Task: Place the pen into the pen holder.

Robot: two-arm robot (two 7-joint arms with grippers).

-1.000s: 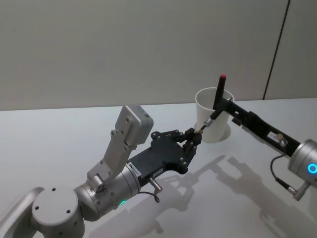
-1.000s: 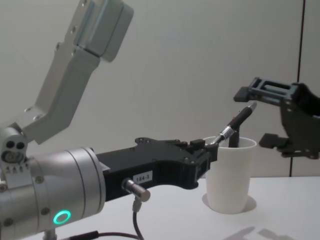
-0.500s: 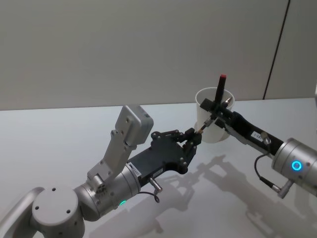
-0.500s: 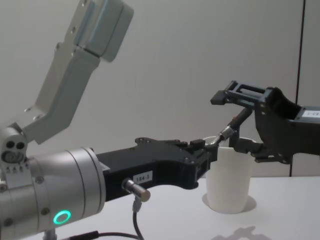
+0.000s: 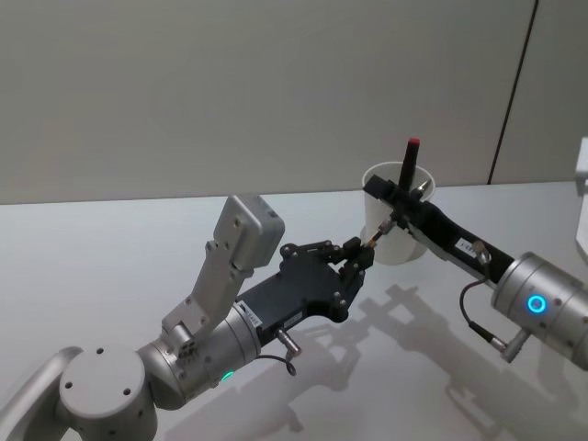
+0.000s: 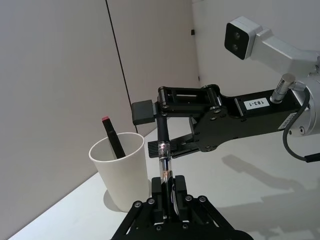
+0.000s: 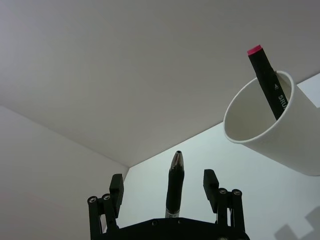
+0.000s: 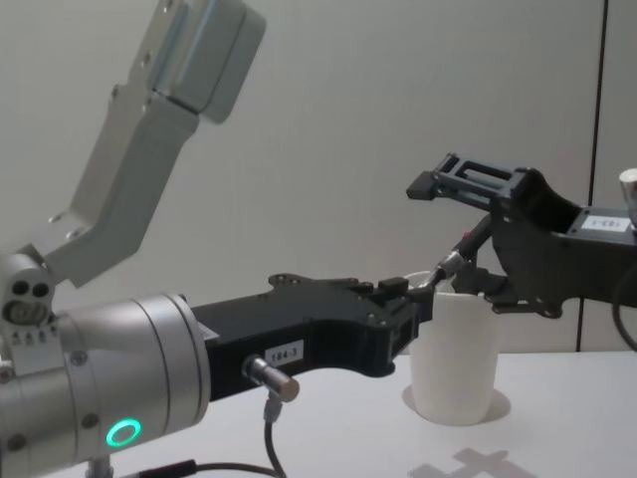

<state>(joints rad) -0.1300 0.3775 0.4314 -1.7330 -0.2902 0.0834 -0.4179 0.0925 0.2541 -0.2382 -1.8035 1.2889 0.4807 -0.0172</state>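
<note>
Pale table (image 5: 138,276), plain wall (image 5: 230,92). Left gripper (image 5: 358,257) clamped on tilted pen (image 6: 164,155) beside pen holder (image 6: 121,167); right gripper (image 7: 163,186) agape around its top.

Item 1. Table (image 5: 110,248): one flat top, pale grey-white and matte. It fills the lower half of my head view from the left edge to the right. Its far edge meets the wall (image 5: 230,92) a little above mid-frame. In my chest view the table (image 8: 557,408) is a strip along the bottom right. Soft grey shadows (image 5: 413,308) lie on it at lower right of the head view.

Item 2. Cup (image 5: 404,250): one, white paper, tapered, with a rolled rim. It stands upright, base flat on the table, right of centre in my head view and near the far edge.
</note>
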